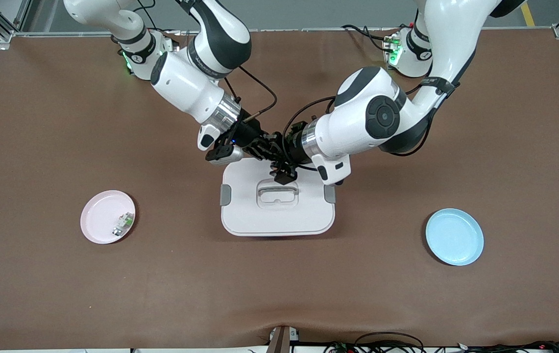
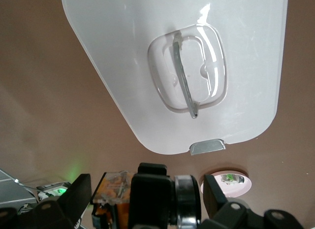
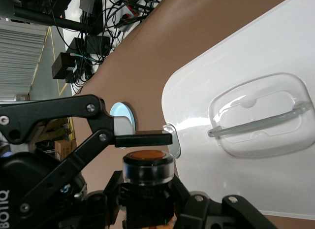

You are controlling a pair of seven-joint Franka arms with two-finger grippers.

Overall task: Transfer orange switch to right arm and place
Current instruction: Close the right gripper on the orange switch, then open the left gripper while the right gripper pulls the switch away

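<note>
Handover step, judged mid-transfer: both arms meet at the centre of the front view, over the upper edge of the white lidded box [image 1: 259, 215]. The left gripper [image 1: 281, 164] has its fingers [image 3: 142, 139] open around the orange switch [image 3: 147, 162], one pad right at the orange cap. The right gripper [image 1: 259, 146] sits around the black body of the part; it has closed on it. The switch hangs in the air between the two, above the box lid and clear of the counter [image 1: 63, 122]. It looks stubby: a round black barrel, a glossy black rim, a flat orange face, very small against either plate. Our reading of what the next move calls for: a firm right-hand grip on the barrel, then the left backing off straight, so the part is not twisted out. It then goes to a plate, probably the pink plate [image 1: 98, 215] toward the right arm's end, which already holds a small whitish part [image 1: 122, 224]. The blue plate [image 1: 454, 237] lies toward the left arm's end.
</note>
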